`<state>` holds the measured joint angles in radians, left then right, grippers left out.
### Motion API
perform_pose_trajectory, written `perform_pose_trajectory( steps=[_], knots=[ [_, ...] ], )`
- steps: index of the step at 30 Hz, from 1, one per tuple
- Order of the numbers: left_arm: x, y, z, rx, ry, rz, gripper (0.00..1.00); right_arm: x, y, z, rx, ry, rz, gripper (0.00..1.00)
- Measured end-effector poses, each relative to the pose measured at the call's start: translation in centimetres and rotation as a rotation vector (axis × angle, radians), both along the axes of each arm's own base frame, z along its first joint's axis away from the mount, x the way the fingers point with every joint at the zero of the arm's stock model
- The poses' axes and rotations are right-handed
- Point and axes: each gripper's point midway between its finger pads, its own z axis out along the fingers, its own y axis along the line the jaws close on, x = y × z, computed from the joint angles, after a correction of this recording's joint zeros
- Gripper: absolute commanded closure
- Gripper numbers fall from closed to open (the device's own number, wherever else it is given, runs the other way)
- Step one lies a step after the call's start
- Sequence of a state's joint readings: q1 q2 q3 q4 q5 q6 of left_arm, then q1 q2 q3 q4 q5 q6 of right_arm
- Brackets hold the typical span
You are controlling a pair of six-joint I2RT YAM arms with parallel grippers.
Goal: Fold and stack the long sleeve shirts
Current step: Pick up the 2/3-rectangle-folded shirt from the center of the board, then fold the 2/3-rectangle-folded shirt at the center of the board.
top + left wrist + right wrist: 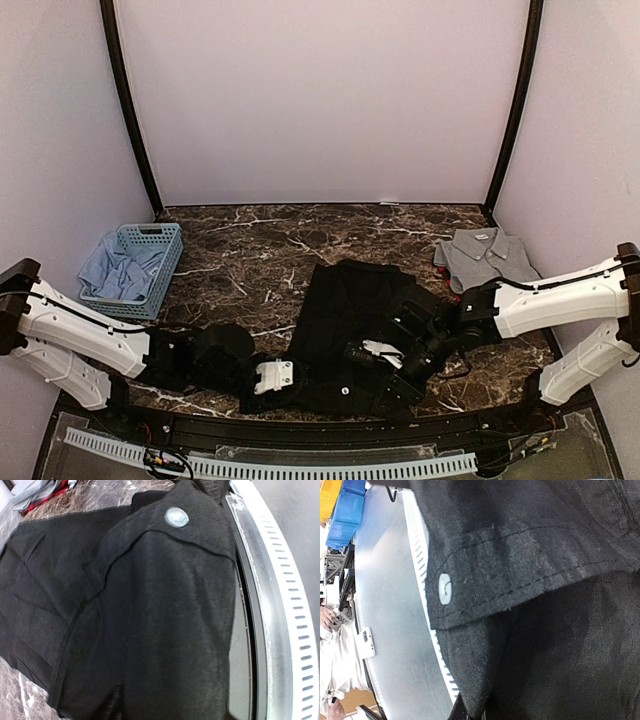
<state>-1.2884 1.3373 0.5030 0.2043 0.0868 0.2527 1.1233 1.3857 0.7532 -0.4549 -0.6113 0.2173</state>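
Top external view puts the black shirt [345, 300] in the lower centre of the frame, spread on the table [250, 240] with its near edge bunched against the front rail, and both arms reaching in low over that edge. The right tool [385, 352] is pressed together; cloth drapes right across its own camera, so it looks to be pinching the shirt by plain cloth below a stitched band carrying a pale button [444, 588]. The left tool [272, 377] sits on the shirt's lower-left corner, but it is still half open, not gripping. The step looks like a fold of the near edge away from the arms. To do it well, the left tool should take a firm bite of one layer only before anything lifts, since the left wrist view shows overlapping layers around another button [176, 517]. Both tools should then rise together and level, clear of the rail [280, 630], so the cloth neither snags nor skews. A folded grey shirt [485, 252] lies at the right of the frame, well apart, a likely base for the stack.
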Motion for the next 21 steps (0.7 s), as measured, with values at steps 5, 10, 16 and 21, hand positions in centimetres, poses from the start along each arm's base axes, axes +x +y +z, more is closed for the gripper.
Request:
perform_pose_trajectory(
  steps=[5,10,16,21],
  knots=[
    [0.2,-1.1,1.6,-0.023,-0.009,-0.012,0.98,0.3,-0.3,-0.1,-0.012,0.002,-0.014,0.99],
    [-0.1,-1.5,2.3,-0.018,0.030,-0.010,1.00,0.9,-0.6,-0.2,-0.034,-0.027,-0.035,0.76],
    [-0.8,-1.5,2.9,0.006,0.118,0.004,1.00,2.4,-0.7,0.7,-0.029,-0.124,-0.075,0.31],
    [-0.6,-1.2,3.3,0.020,0.218,0.052,1.00,3.3,-0.4,2.2,0.002,-0.218,-0.098,0.25]
  ],
)
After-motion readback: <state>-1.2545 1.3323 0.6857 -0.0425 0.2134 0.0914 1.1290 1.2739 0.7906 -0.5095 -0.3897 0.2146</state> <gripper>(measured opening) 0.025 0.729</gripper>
